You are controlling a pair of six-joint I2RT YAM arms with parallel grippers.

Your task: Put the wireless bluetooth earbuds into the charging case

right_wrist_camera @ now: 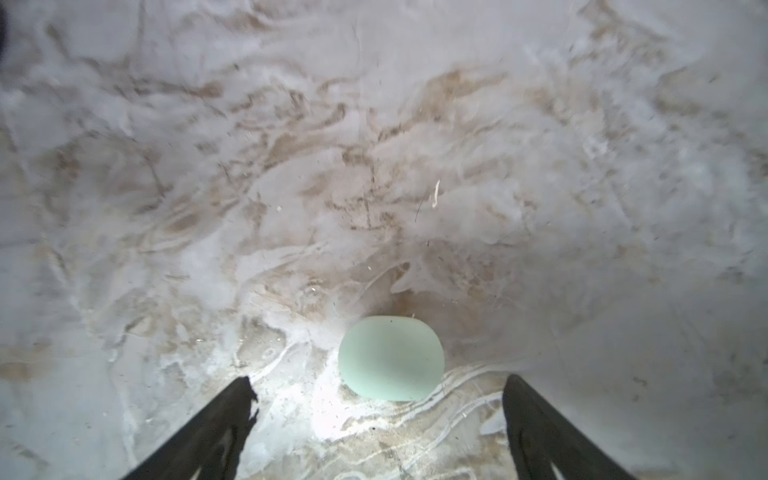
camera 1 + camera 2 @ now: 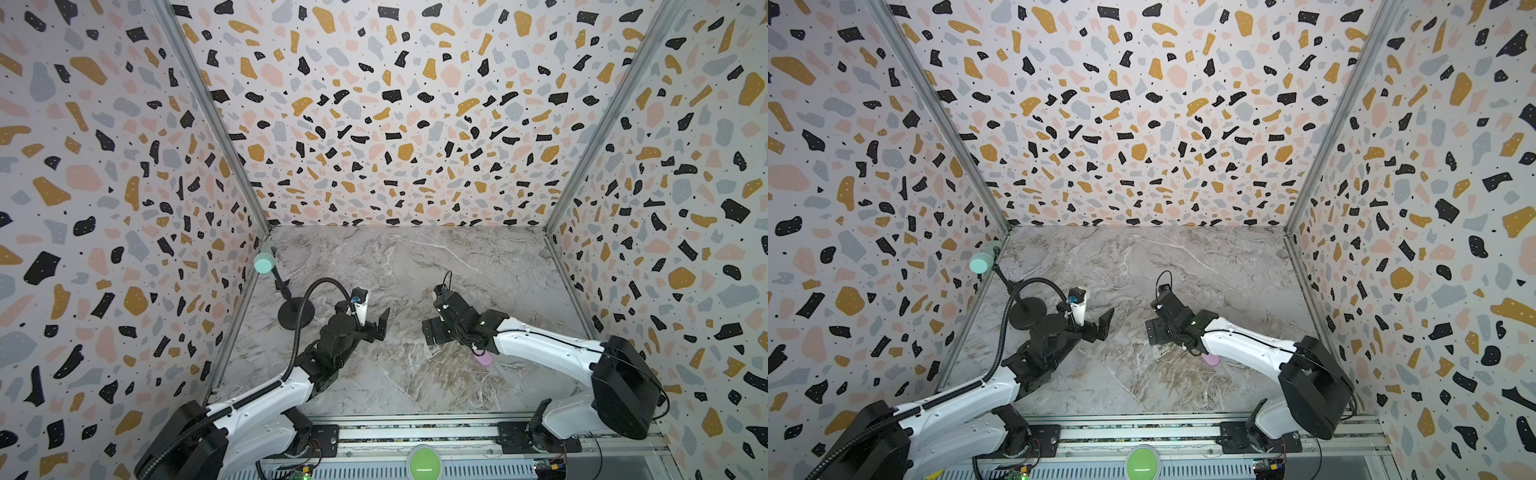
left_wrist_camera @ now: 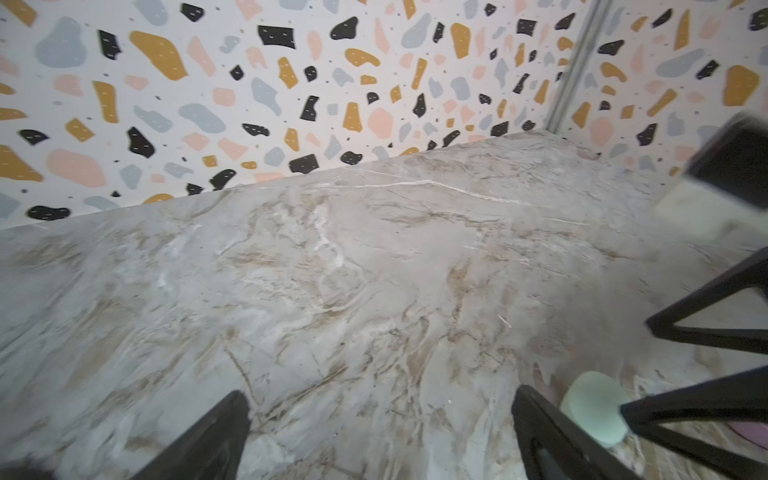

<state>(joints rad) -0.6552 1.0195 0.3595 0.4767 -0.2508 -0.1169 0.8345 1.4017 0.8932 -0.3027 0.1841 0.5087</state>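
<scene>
In both top views the grey-and-tan marbled bench (image 2: 415, 266) (image 2: 1142, 266) sits inside speckled terrazzo-print walls (image 2: 374, 104) (image 2: 1100, 104). The left tool (image 2: 380, 326) (image 2: 1104, 325) hangs over the bench left of the middle, its black fingers spread with nothing between them. The right tool (image 2: 433, 332) (image 2: 1156, 332) points down at the bench across from it, and the two are apart. A smooth lilac-pink oval case (image 2: 483, 360) (image 2: 1211, 360) lies on the bench, partly hidden under the right forearm. Near the left wall is a thin black stand with a round foot and a pale teal head (image 2: 264, 262) (image 2: 982, 262).

In the left wrist view the left tool (image 3: 380, 392) is wide, with only marble between its fingers. Beyond one finger a pale mint-white oval charging case (image 3: 594, 409) lies on the bench. A black fingertip of the right tool is right beside it, but whether they touch cannot be told here.

In the right wrist view the right tool (image 1: 378, 380) is wide and holds nothing. The charging case (image 1: 390, 357) lies flat on the bench between the two fingertips, touching neither. Its lid is shut, so whether the earbuds are inside cannot be told.
</scene>
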